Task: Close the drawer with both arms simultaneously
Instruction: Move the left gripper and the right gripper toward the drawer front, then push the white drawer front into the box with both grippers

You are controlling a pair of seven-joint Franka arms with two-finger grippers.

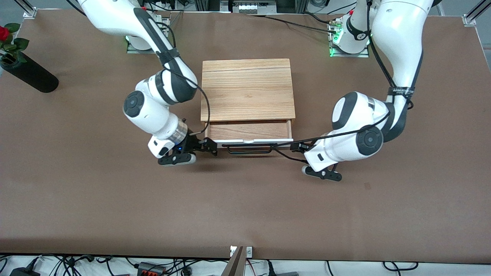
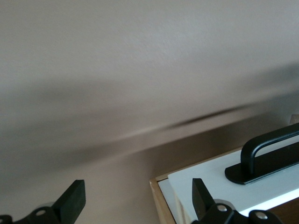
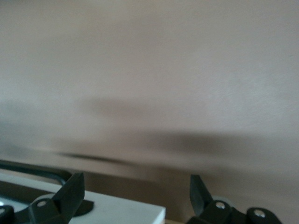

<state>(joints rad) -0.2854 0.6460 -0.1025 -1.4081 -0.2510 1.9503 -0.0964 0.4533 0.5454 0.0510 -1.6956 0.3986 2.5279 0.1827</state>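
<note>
while i am looking from the front camera, the drawer [image 1: 249,132] is standing partly pulled out of the oak-grain box [image 1: 247,90] in the middle of the table [image 1: 245,207], with its white front panel and black bar handle [image 1: 249,148] facing the front camera. the right arm [image 1: 153,96] is reaching down from its base and the right gripper [image 1: 209,147] is sitting at the corner of the white panel toward the right arm's end of the table. the left arm [image 1: 368,126] is bending down in the same way, and the left gripper [image 1: 297,146] is sitting at the other corner of the panel, just beside the end of the handle. a black vase with a red rose [image 1: 23,67] is lying at the right arm's end of the table, well apart from the box.

in the left wrist view, the left gripper [image 2: 138,198] is showing its two fingers spread wide apart. one fingertip [image 2: 202,193] is lying over the white panel corner [image 2: 210,179], near the foot of the handle [image 2: 266,156]; the other is over the bare table.

in the right wrist view, the right gripper [image 3: 135,193] is also holding its fingers spread. one fingertip [image 3: 74,191] is lying over the white panel [image 3: 126,212], beside the handle [image 3: 32,170], and the other is over the table.
</note>
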